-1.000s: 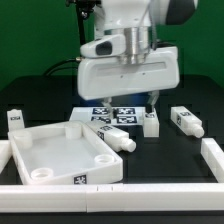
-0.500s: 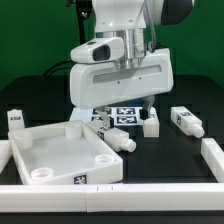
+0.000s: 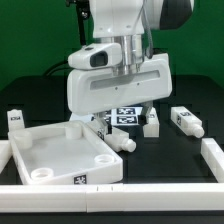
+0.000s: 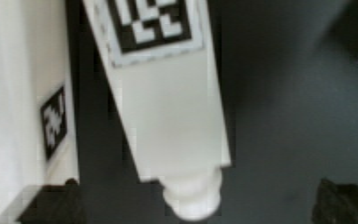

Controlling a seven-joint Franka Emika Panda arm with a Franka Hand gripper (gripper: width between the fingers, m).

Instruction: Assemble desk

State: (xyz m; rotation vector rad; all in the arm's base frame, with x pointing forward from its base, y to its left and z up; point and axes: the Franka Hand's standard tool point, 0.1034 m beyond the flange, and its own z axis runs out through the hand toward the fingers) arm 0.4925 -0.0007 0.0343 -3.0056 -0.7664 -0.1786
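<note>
One white tabletop [image 3: 60, 152] lies rim-up in the lower left of the exterior view. Four legs show there:
- one at the far left edge [image 3: 14, 118]
- one lying just beside the tabletop's right rim [image 3: 118, 140]
- one right of centre [image 3: 150, 122]
- one near the right edge [image 3: 187, 122]

The single arm's gripper [image 4: 197, 203] hangs low over the middle of the table, above the leg by the tabletop, and covers part of the marker board [image 3: 124, 114]. In the wrist view its two dark fingertips [image 4: 51, 203] stand wide apart with one tagged leg [image 4: 167, 120] between them. Dark table shows on either side of that leg, so the fingers are spread and clasp nothing
</note>
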